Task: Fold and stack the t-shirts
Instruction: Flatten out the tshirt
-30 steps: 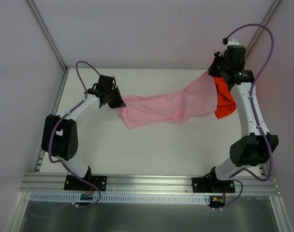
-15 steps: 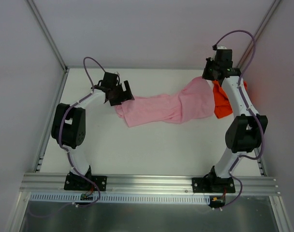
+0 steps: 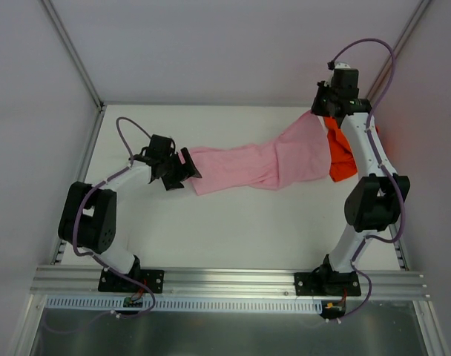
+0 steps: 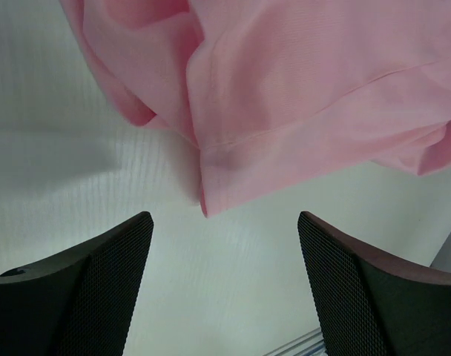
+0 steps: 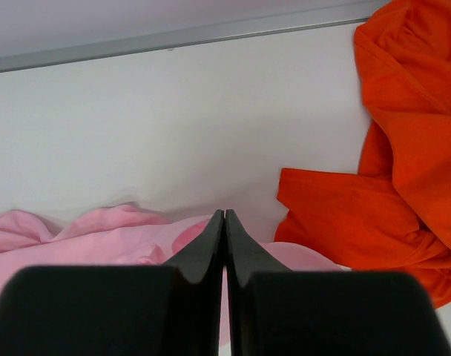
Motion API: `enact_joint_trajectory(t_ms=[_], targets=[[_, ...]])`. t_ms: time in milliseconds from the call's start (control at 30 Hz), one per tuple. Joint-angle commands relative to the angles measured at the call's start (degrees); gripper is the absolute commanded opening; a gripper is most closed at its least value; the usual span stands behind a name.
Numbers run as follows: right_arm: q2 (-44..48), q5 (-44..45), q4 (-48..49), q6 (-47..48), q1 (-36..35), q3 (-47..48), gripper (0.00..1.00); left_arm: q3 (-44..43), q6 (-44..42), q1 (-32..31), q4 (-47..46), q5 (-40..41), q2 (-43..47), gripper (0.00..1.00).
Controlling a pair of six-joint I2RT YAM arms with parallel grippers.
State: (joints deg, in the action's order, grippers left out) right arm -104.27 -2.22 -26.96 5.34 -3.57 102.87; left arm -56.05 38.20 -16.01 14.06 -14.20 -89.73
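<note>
The light pink t-shirt (image 3: pixel 262 159) lies stretched across the white table, bunched lengthwise. Its right end rises to my right gripper (image 3: pixel 320 113), which is shut on it at the far right. In the right wrist view the fingers (image 5: pixel 225 213) are pressed together, with pink cloth (image 5: pixel 77 237) beneath them. The bright orange t-shirt (image 3: pixel 342 159) lies crumpled just right of it, also in the right wrist view (image 5: pixel 403 148). My left gripper (image 3: pixel 184 170) is open beside the pink shirt's left end. In the left wrist view its jaws (image 4: pixel 225 216) are wide over bare table, with the shirt's hem corner (image 4: pixel 211 200) just ahead.
The table (image 3: pixel 248 222) is boxed in by pale walls at the back and both sides. A metal strip (image 5: pixel 211 33) edges its far side. An aluminium rail (image 3: pixel 225 278) with the arm bases runs along the near edge.
My left gripper has opened, let go of the pink t-shirt's left end, and drawn back toward the near side. The right gripper stayed shut and shifted slightly toward the left.
</note>
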Motion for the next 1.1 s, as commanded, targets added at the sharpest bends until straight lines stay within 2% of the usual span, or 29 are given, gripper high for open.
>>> enact_joint_trajectory(t_ms=[0, 133, 467, 600, 700, 800, 933, 1067], targets=[[-0.50, 0.55, -0.37, 0.98, 0.23, 2.77, 0.01, 1.65, 5.57, 0.63, -7.37, -4.26, -2.80, 0.79], [-0.15, 0.64, -0.90, 1.42, 0.23, 2.86, 0.01, -0.45, 5.40, 0.63, -10.90, -4.00, -5.36, 0.77], [0.29, 1.25, -1.52, 1.86, 0.23, 2.95, 0.01, -3.54, 5.49, 0.63, -13.80, -4.26, -10.72, 0.54], [0.38, 1.34, -1.60, 1.95, 0.23, 2.95, 0.01, -3.54, 5.31, 0.63, -15.29, -4.44, -11.08, 0.51], [0.29, 1.43, -1.52, 1.86, 0.23, 3.04, 0.01, -3.71, 5.05, 0.63, -15.65, -4.61, -11.08, 0.38], [0.29, 1.51, -1.52, 1.69, 0.23, 3.13, 0.01, -3.98, 4.17, 0.63, -15.65, -4.88, -10.11, 0.02], [0.91, 1.34, -1.60, 0.99, 0.32, 3.48, 0.01, -4.85, 0.49, 0.63, -14.33, -2.69, -4.33, 0.00], [2.40, 0.81, -2.66, 0.72, 0.32, 5.49, 0.01, -10.64, -8.72, 0.63, -8.36, 1.27, 2.27, 0.00]])
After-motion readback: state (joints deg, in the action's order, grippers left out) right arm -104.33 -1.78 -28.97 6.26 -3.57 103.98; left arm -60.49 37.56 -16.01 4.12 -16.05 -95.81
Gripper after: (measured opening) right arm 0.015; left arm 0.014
